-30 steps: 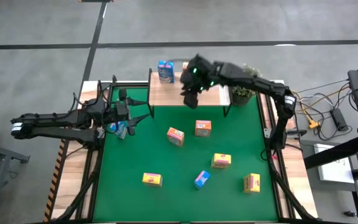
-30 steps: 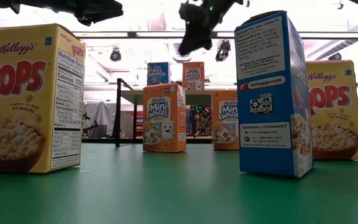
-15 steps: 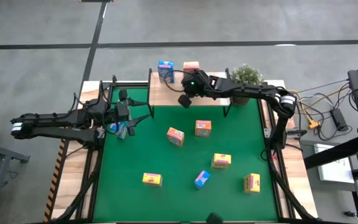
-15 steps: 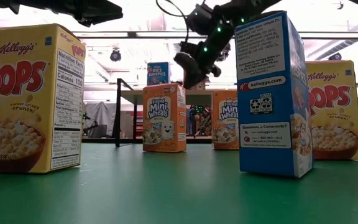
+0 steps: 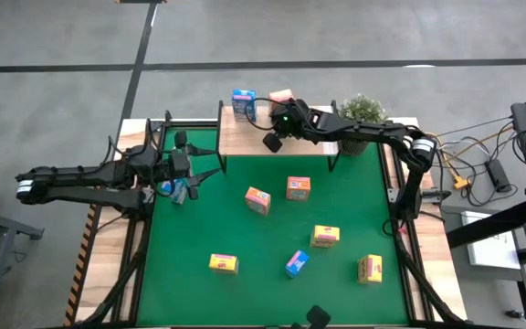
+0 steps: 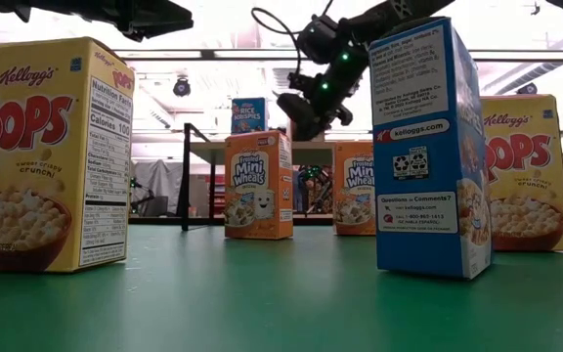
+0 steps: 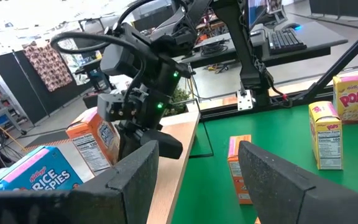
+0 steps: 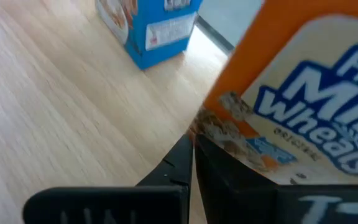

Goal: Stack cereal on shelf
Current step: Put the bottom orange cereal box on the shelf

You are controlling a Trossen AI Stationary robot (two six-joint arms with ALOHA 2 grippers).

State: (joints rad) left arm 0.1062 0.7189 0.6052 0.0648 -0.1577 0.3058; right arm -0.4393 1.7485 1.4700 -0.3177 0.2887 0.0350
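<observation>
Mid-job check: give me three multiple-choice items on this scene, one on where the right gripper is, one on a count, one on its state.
1. The right gripper is: A over the green mat; B over the low light-wood shelf; C beside the potted plant.
2. Cereal boxes on the shelf: A none; B two; C four.
3. The right gripper is: A shut, empty; B wide open; C shut on a yellow box.
Answers: 1 B, the high view shows it above the board. 2 B, a blue cardboard box and an orange-red cardboard box stand there. 3 A, its wrist view shows fingers together, holding nothing.
</observation>
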